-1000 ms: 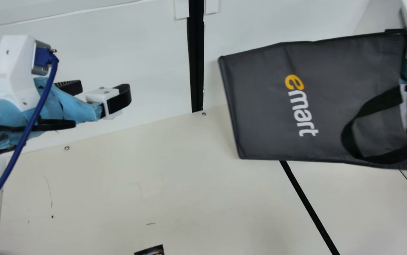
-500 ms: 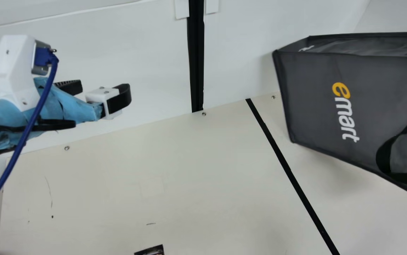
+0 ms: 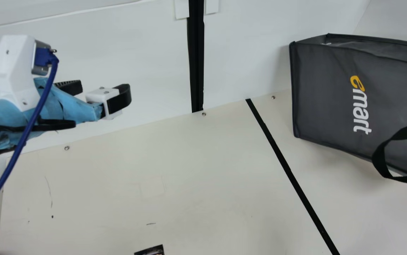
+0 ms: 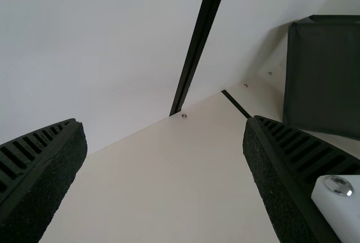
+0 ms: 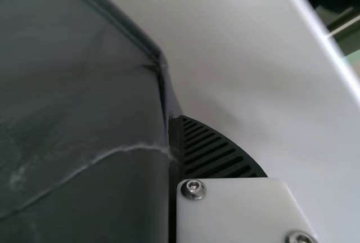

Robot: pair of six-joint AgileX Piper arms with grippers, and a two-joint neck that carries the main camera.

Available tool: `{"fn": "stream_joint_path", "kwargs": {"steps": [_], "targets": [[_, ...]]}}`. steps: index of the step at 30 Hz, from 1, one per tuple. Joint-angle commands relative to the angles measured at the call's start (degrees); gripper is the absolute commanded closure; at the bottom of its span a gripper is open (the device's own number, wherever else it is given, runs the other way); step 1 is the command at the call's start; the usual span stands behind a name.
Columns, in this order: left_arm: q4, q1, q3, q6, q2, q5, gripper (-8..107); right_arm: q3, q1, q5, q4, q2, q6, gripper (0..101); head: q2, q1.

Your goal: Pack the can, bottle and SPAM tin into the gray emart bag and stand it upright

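Held tipped well over on its side, not upright, at about three o'clock in the main view: a large gray fabric emart bag [image 3: 323, 99] with orange and white lettering, closed end toward the centre, and far end cut off by the edge. Dangling from the near face, between three and four o'clock, a looped black webbing handle [image 3: 378, 161]. Caught by its edge in the right end effector [image 5: 172, 120] in the right wrist view, with one black ribbed finger [image 5: 216, 153] flat against the cloth and the other hidden. Cannot tell contact with the cream worktop [image 3: 153, 177] below from a slight lift. Between nine and ten o'clock, see the left end effector [image 3: 100, 89], empty, wide apart and well away from the bag, with a blue cable [image 3: 33, 118] curving down toward eight. Running from about two o'clock near the centre to between four and five, a straight black strip [image 3: 281, 159] across the worktop. Behind, at twelve, a black upright channel [image 3: 196, 60] in the white wall [image 3: 118, 53]. Between six and seven, at the very edge, a dark printed piece [image 3: 151, 251], too cut off to name.
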Motion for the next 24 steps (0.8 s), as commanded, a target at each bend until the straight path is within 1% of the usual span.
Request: {"fn": "stream_joint_path", "kwargs": {"steps": [1,7,14,20,21,24], "targets": [[0.00,0.00,0.00,0.00,0.00,0.00,9,0.22,-0.59,1.86,1.33,0.41,-0.53,72,-0.14,-1.21],[0.00,0.00,0.00,0.00,0.00,0.00,9,0.59,-2.18,5.24,3.49,1.66,-2.07,52,-0.14,-1.21],[0.00,0.00,0.00,0.00,0.00,0.00,9,4.23,-4.12,5.24,4.85,0.74,-4.84,28,-0.14,-1.21],[0.00,0.00,0.00,0.00,0.00,0.00,9,5.49,-5.50,5.24,6.70,-1.14,-7.29,8,-0.14,-1.21],[0.00,0.00,0.00,0.00,0.00,0.00,9,5.55,-5.68,5.24,7.09,-1.47,-7.68,6,-0.14,-1.21],[0.00,0.00,0.00,0.00,0.00,0.00,9,5.41,-6.12,5.24,8.63,-2.53,-8.72,6,-0.14,-1.21]]}}
